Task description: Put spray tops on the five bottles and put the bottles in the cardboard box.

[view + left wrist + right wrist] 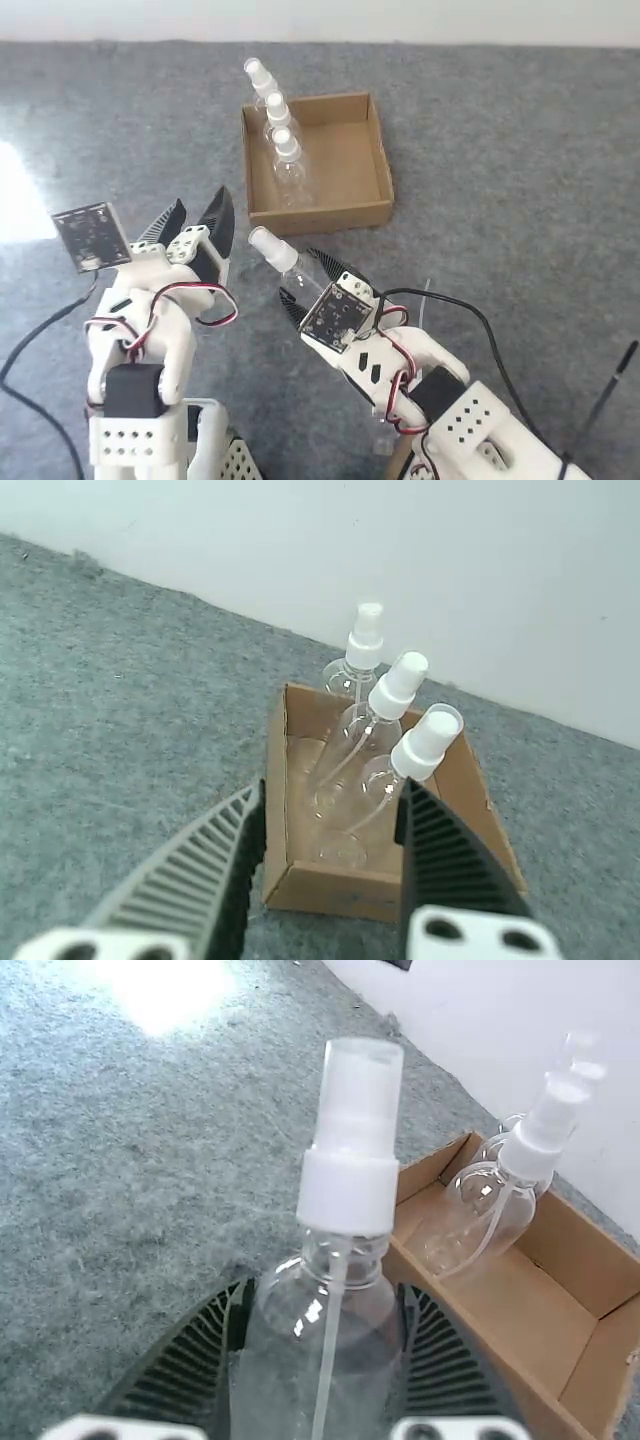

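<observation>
Four bottles (pixel 290 172), four white spray tops (pixel 262 240), one cardboard box (pixel 362 208), two grippers: left gripper (pixel 200 200), right gripper (pixel 308 280).

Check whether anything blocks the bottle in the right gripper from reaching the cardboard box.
Nothing visible. The bottle in the right gripper sits just short of the cardboard box near wall, bare carpet between. Three bottles line one side wall inside; the remaining floor is free.

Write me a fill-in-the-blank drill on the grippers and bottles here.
1. The right gripper is ___ on a bottle with a spray top.
2. The left gripper has its jaws ___, holding nothing.
3. Counting the held one, the high view shows ___ bottles.
Missing words: shut; open; four.
</observation>
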Available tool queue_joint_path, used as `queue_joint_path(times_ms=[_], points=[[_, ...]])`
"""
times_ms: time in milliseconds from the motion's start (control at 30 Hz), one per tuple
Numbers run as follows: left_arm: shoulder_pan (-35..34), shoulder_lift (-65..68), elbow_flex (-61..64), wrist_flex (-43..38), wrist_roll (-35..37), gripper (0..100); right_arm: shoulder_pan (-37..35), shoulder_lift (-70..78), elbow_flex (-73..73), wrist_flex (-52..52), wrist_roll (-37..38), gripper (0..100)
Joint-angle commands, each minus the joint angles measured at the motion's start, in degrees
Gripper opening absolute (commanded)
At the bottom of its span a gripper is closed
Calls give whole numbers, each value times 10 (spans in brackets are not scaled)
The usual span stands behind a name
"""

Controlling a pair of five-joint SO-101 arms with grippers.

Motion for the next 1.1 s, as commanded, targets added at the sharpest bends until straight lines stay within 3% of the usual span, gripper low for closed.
queue_joint_path(times_ms=[0, 300, 800, 1067], points=[[4, -3, -1, -20, 11, 199, 8, -54, -11, -8, 11, 65], [107, -7, 18, -29, -25, 199, 6, -185, 47, 20, 11, 65], [160, -8, -7, 22, -56, 198, 8, -197, 55, 21, 11, 65], [108, -8, -14, 21, -58, 156, 9, -199, 50, 44, 9, 65]])
